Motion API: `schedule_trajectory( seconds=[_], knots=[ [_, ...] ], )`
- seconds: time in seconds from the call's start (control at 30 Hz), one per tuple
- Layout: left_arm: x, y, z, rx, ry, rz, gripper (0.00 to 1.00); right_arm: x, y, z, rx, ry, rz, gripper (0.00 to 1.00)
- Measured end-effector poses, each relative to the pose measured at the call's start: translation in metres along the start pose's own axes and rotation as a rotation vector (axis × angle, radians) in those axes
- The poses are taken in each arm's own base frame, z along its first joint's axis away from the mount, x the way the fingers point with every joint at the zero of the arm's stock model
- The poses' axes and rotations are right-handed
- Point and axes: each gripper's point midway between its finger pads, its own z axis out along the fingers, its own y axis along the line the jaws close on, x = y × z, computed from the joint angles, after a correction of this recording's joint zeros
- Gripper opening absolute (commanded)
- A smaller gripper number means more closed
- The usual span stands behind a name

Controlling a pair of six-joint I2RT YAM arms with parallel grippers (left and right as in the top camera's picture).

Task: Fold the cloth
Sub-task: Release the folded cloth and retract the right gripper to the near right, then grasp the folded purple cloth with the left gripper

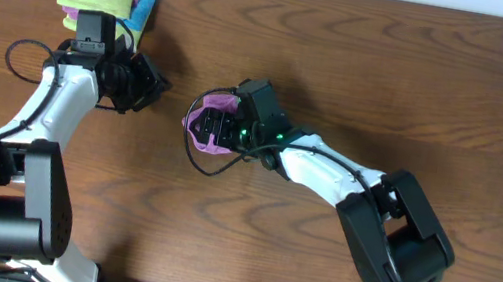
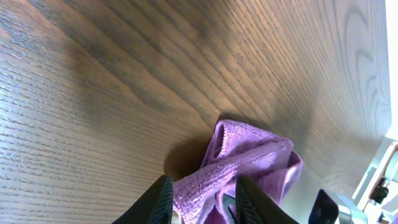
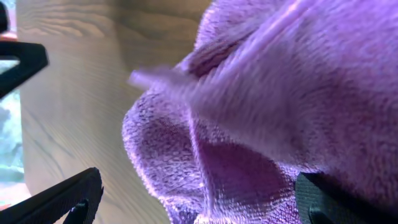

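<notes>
Within the wide-spread right gripper [image 3: 198,190], the purple cloth [image 2: 249,158] sits bunched on the wooden table [image 1: 394,73] (bare wood shows beside one jaw), while the left gripper [image 2: 204,190], likewise released, faces it nearby.

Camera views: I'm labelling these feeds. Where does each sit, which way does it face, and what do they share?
Overhead: above the table, looking straight down; left arm and right arm show.
Left wrist: on the left arm, looking low across the wood at the purple cloth; left fingers show.
Right wrist: on the right arm, close against that cloth; right fingers flank it.
Shared: the purple cloth appears in all three.
</notes>
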Motion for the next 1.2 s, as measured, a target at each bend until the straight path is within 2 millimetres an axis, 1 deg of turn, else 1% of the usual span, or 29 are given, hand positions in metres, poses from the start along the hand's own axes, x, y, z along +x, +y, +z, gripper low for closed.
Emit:
schedule_trajectory(
  seconds=[0.1,0.17,0.23,0.3,0.4,0.43,0.47,0.5,0.53,0.57,0.6,0.7,0.8,0.83,0.87,0.93,0.97,1.03,1.13,1.2],
  knots=[
    [0.001,-0.001,-0.001,0.014,0.009,-0.004,0.39,-0.005,0.007,-0.002,-0.038,-0.010,-0.006,0.99],
    [-0.001,-0.001,-0.002,0.025,0.012,-0.011,0.41,-0.010,0.013,-0.009,-0.058,-0.018,-0.009,0.99],
    [-0.003,0.000,-0.005,0.037,0.012,-0.023,0.44,-0.018,0.024,-0.026,-0.082,-0.040,-0.013,0.99],
    [-0.006,0.001,-0.009,0.053,0.010,-0.035,0.48,-0.025,0.036,-0.050,-0.097,-0.058,-0.021,0.99],
    [-0.008,0.000,-0.015,0.075,0.011,-0.044,0.53,-0.024,0.044,-0.086,-0.079,-0.058,-0.053,0.98],
    [-0.006,0.000,-0.017,0.077,0.015,-0.050,0.58,-0.017,0.039,-0.101,-0.045,-0.037,-0.064,0.96],
    [-0.004,0.000,-0.019,0.076,0.021,-0.049,0.62,-0.016,0.034,-0.112,-0.016,-0.036,-0.078,0.96],
    [-0.002,0.000,-0.021,0.073,0.029,-0.061,0.70,-0.012,0.025,-0.126,0.034,-0.030,-0.088,0.99],
    [0.000,-0.001,-0.022,0.075,0.034,-0.054,0.75,-0.013,0.015,-0.139,0.082,-0.041,-0.101,0.99],
    [0.002,-0.001,-0.023,0.074,0.041,-0.060,0.80,-0.012,0.005,-0.150,0.130,-0.043,-0.111,0.99],
    [0.004,0.000,-0.023,0.073,0.048,-0.065,0.83,-0.012,-0.007,-0.165,0.187,-0.055,-0.124,0.99],
    [0.011,0.002,-0.025,0.060,0.070,-0.084,0.87,-0.012,-0.038,-0.209,0.334,-0.082,-0.151,0.98],
    [0.020,0.007,-0.026,0.039,0.104,-0.114,0.87,-0.006,-0.071,-0.250,0.460,-0.078,-0.149,0.95],
    [0.022,0.009,-0.026,0.031,0.115,-0.124,0.87,-0.005,-0.079,-0.259,0.486,-0.079,-0.147,0.95],
    [0.027,0.012,-0.026,0.018,0.132,-0.140,0.87,0.001,-0.093,-0.270,0.519,-0.076,-0.135,0.95],
    [0.033,0.015,-0.027,0.001,0.154,-0.161,0.87,0.012,-0.110,-0.278,0.547,-0.072,-0.121,0.96],
    [0.037,0.017,-0.028,-0.009,0.168,-0.173,0.87,0.026,-0.123,-0.281,0.560,-0.068,-0.108,0.98],
    [0.042,0.019,-0.029,-0.021,0.184,-0.186,0.87,0.047,-0.137,-0.287,0.569,-0.076,-0.092,0.99],
    [0.046,0.016,-0.027,-0.023,0.193,-0.181,0.87,0.075,-0.146,-0.297,0.562,-0.127,-0.088,0.99],
    [0.053,0.014,-0.022,-0.026,0.205,-0.178,0.87,0.085,-0.145,-0.305,0.546,-0.189,-0.094,0.99]
  ],
)
